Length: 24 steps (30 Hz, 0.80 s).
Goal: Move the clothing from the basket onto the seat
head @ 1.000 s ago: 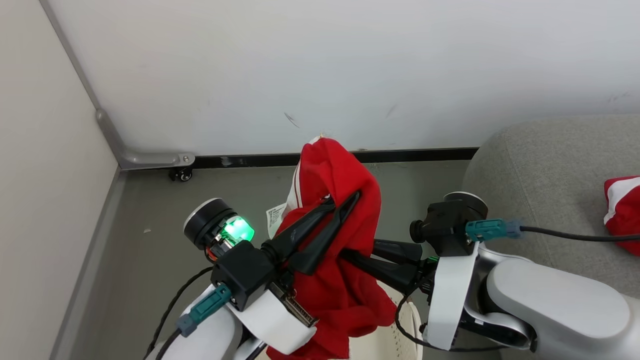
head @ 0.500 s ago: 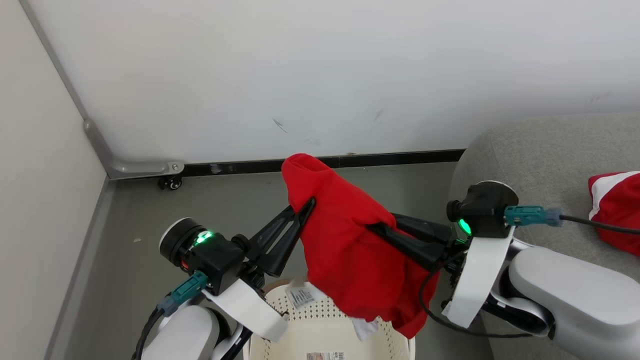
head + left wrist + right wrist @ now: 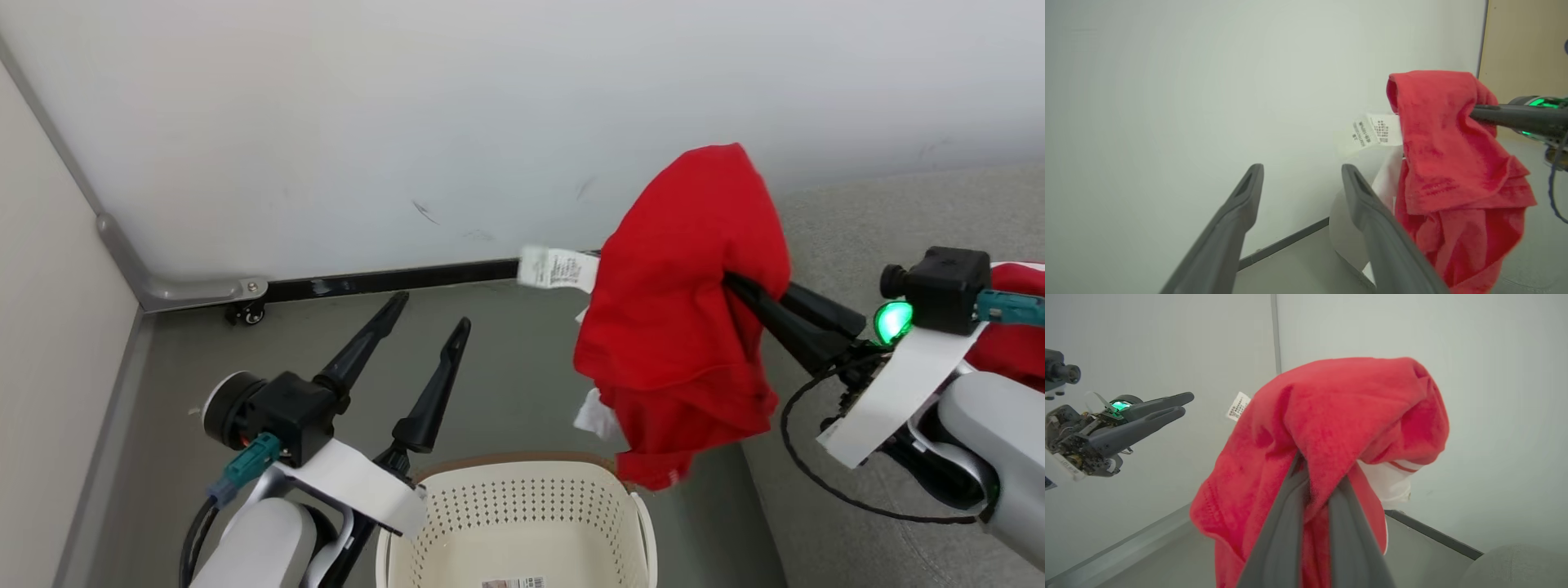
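Observation:
A red garment (image 3: 686, 302) with a white label (image 3: 559, 268) hangs in the air, to the right of and above the cream basket (image 3: 522, 500). My right gripper (image 3: 731, 282) is shut on it, fingertips buried in the cloth, as the right wrist view shows (image 3: 1316, 477). The garment (image 3: 1331, 408) drapes over both fingers there. My left gripper (image 3: 431, 313) stands open and holds nothing, left of the basket, fingers spread (image 3: 1302, 167). The grey seat (image 3: 890, 212) lies at the right. Another red garment (image 3: 1012, 355) rests on it behind my right wrist.
A white wall (image 3: 490, 122) with a black baseboard (image 3: 384, 279) runs close behind. A metal corner bracket (image 3: 188, 287) and a small caster (image 3: 242, 312) sit at the far left. Grey floor (image 3: 522, 392) lies between basket and wall.
My left gripper has let go of the red garment and opened. The right gripper has carried the garment up and right toward the seat. The head camera has also shifted.

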{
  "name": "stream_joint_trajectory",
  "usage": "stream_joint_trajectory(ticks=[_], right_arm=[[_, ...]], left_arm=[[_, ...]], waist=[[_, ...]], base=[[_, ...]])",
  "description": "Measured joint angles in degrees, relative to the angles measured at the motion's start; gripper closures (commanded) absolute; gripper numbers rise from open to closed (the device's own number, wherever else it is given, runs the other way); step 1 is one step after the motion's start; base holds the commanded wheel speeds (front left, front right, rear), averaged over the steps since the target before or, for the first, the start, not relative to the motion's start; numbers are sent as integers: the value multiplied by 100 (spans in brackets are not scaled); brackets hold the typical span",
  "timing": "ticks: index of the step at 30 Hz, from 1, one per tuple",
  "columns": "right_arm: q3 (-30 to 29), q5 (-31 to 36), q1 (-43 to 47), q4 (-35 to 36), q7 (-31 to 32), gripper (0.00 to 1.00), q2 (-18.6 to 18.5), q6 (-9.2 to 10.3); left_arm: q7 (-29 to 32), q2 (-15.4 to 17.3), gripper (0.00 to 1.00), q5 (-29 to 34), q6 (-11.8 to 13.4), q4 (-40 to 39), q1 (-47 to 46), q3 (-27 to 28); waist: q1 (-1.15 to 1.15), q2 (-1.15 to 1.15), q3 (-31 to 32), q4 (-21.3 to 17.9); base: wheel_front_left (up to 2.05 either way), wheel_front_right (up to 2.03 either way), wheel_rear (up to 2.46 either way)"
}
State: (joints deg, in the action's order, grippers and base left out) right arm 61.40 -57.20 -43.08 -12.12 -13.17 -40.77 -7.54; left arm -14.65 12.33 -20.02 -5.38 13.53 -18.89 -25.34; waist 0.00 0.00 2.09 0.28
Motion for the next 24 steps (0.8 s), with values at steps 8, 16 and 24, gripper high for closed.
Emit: stream_joint_trajectory(ticks=[8,16,24], right_arm=[[-870,-35,474,-187,-97,100,-326,1],[-1616,30,1126,-261,-103,100,-487,4],[-2449,242,1701,-75,-103,100,-403,5]], left_arm=[[0,-43,0,7,243,-90,7,359],[0,-172,0,58,347,-110,152,476],[0,-283,0,109,370,-118,225,479]], waist=[[0,0,9,-241],[0,0,32,-526],[0,0,49,-865]], base=[[0,0,0],[0,0,0],[0,0,0]])
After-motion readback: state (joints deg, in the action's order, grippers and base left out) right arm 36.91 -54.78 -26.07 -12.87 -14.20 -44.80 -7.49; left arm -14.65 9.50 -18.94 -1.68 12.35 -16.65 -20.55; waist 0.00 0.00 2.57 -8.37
